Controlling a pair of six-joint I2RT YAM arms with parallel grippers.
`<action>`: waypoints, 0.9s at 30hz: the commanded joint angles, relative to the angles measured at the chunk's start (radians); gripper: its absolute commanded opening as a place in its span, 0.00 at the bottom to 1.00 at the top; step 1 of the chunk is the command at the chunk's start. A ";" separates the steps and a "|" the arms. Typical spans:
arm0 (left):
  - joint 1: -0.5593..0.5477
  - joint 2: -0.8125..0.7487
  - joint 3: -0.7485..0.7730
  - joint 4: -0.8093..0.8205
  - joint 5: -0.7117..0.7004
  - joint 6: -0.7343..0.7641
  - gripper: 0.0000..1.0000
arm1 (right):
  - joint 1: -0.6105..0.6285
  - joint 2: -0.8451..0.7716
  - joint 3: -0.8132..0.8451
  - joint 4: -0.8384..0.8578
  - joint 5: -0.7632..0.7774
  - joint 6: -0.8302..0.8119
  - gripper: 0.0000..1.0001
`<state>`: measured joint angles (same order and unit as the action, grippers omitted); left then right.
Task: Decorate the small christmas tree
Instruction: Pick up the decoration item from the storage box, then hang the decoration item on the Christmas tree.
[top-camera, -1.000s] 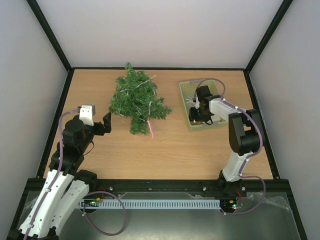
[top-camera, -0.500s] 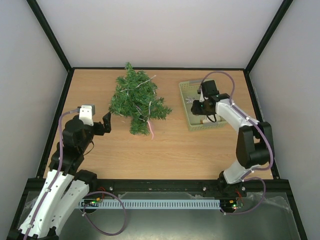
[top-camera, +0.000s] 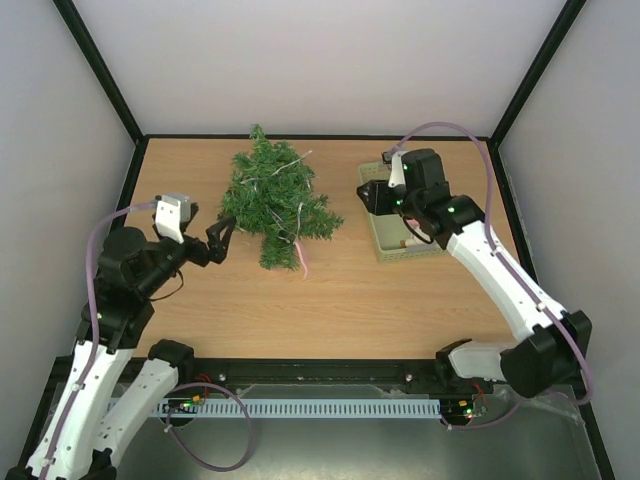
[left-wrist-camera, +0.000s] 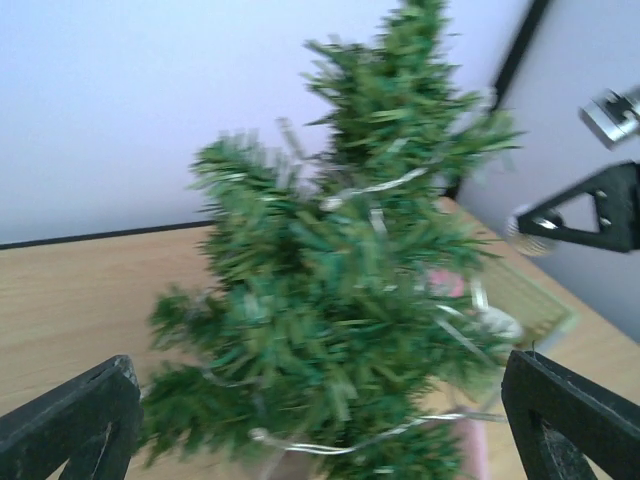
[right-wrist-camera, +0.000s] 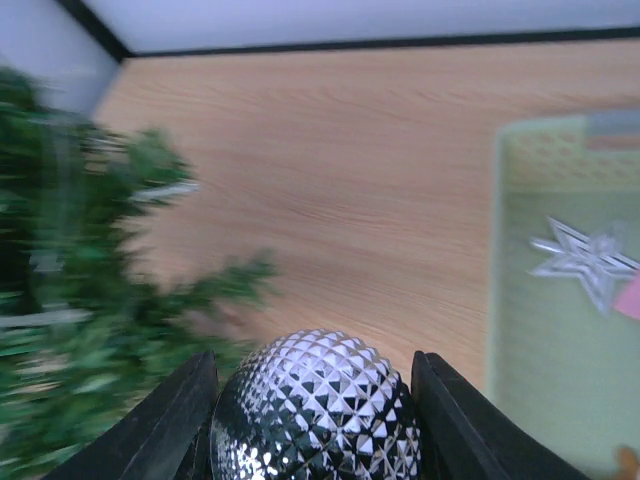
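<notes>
Two arms: both work over the table (top-camera: 350, 300); the right one carries and the left one waits.
Tree: the small christmas tree (top-camera: 275, 205) sits on the far half of the table, left of centre, between the two tools. In the left wrist view it seems to stand upright.
Already on it: a thin silver strand (left-wrist-camera: 375, 187) winds through the branches, with a pink piece (left-wrist-camera: 447, 282) among them.
Just changed: a second ago the right tool (top-camera: 373, 197) was down inside the pale green basket (top-camera: 381, 240). It has since lifted out and swung to the basket's left edge, facing the tree.
Right tool: closed on a faceted silver ball (right-wrist-camera: 315, 410), which sits snugly between its two fingers.
Left tool: the left tool (top-camera: 222, 238) stands wide open and holds nothing. It is just beside the tree's lower left branches and has barely shifted.
Basket: a silver star (right-wrist-camera: 585, 262) lies inside.
Meaning: the pick looks finished, and the ball appears to be on its way to the tree. Hanging it on a branch is not yet done.
Next move: the ball probably needs a branch firm enough to catch it, while the left tool could steady the tree.
Risk: a smooth round ball may slip from the grip, and a light tree may tip when pushed.
</notes>
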<state>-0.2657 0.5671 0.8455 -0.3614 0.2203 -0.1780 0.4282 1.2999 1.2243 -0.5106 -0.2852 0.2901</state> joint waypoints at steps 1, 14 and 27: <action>-0.006 0.018 0.027 0.076 0.265 -0.005 0.98 | 0.069 -0.078 0.046 0.065 -0.141 0.094 0.35; -0.068 0.059 -0.014 0.258 0.421 -0.106 0.76 | 0.275 -0.230 -0.092 0.580 -0.341 0.544 0.32; -0.296 0.141 -0.041 0.432 0.283 -0.125 0.66 | 0.430 -0.172 -0.162 0.947 -0.365 0.837 0.33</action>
<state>-0.5266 0.6937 0.8177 -0.0219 0.5583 -0.3080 0.8272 1.1179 1.0851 0.2470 -0.6319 1.0046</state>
